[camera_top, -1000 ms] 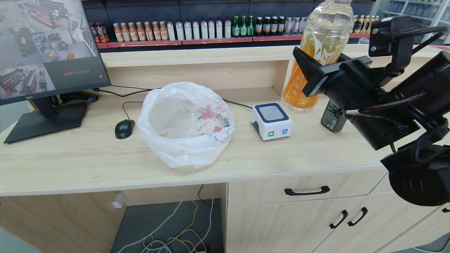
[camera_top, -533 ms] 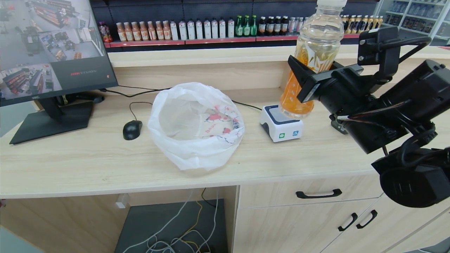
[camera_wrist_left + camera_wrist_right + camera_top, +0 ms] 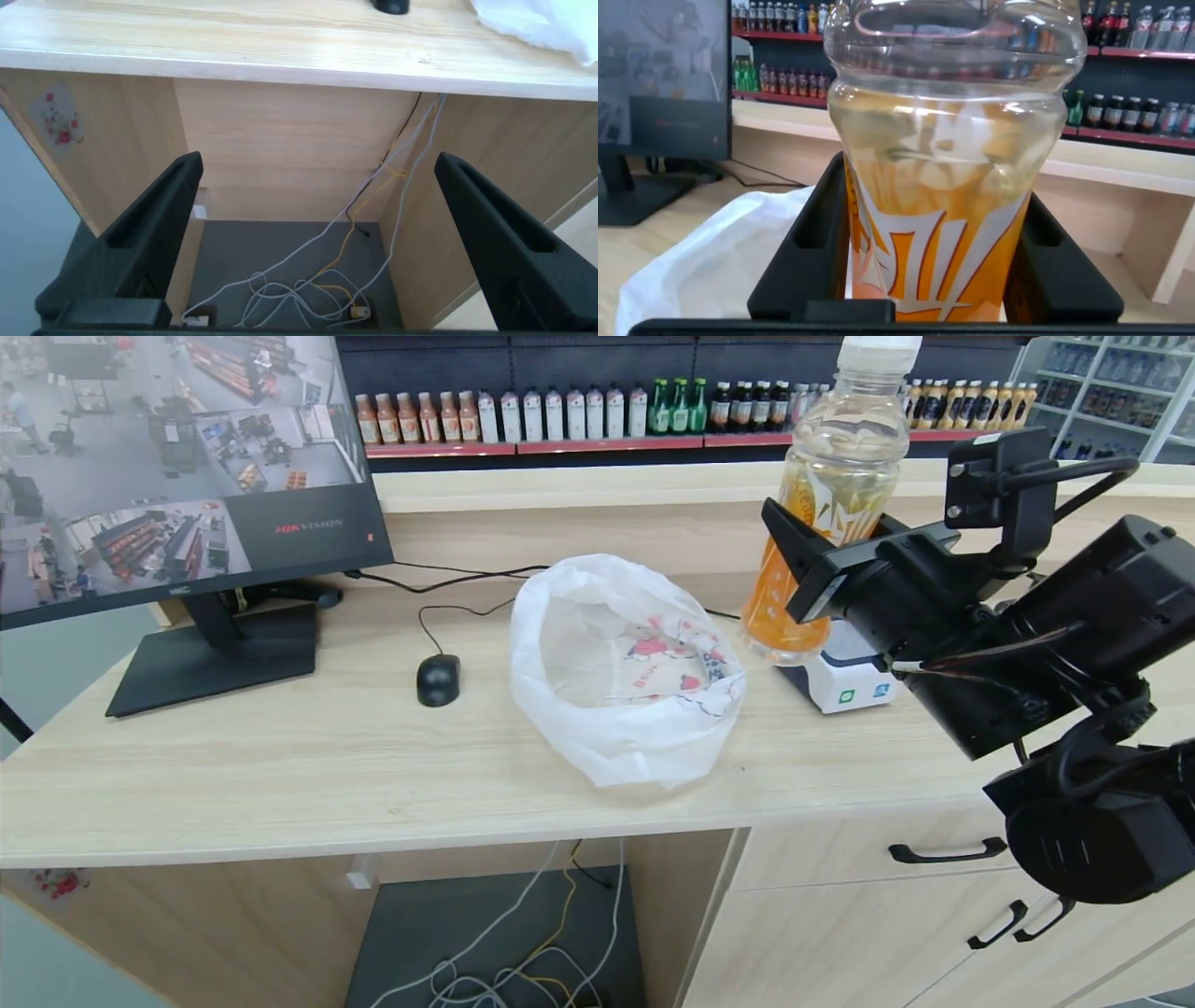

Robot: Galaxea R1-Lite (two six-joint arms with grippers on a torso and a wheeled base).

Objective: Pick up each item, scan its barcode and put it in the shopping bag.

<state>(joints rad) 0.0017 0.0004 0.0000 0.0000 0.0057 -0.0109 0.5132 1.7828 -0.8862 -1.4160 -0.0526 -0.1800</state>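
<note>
**Operator:** What is my right pincer doing?

**Spotter:** Your right pincer is clamped on the orange drink bottle. One black finger sits on each side of the label's middle band. The bottle stands nearly upright between them, with the white cap above the pincer and the orange-filled base hanging below it.

**Operator:** Where is the barcode scanner?

**Spotter:** It sits on the counter, right under your pincer. In the head view the bottle's base overlaps the scanner's top. I cannot tell you whether the two touch.

**Operator:** And the shopping bag?

**Spotter:** It is lower than your right pincer and just to its left, resting on the counter. It is white plastic with red print, and its mouth is open upward. In your right wrist view it shows behind the bottle, on the monitor's side.

**Operator:** Anything else out that way?

**Spotter:** Farther left of the pincer, past the bag, lies a black computer mouse. The monitor stands beyond that, well apart from the bottle.

**Operator:** What about my left pincer?

**Spotter:** Its fingers are spread wide with nothing between them. It is about level with the counter's front edge. Ahead of it is the open recess under the counter, with loose cables on the dark floor there.
</note>
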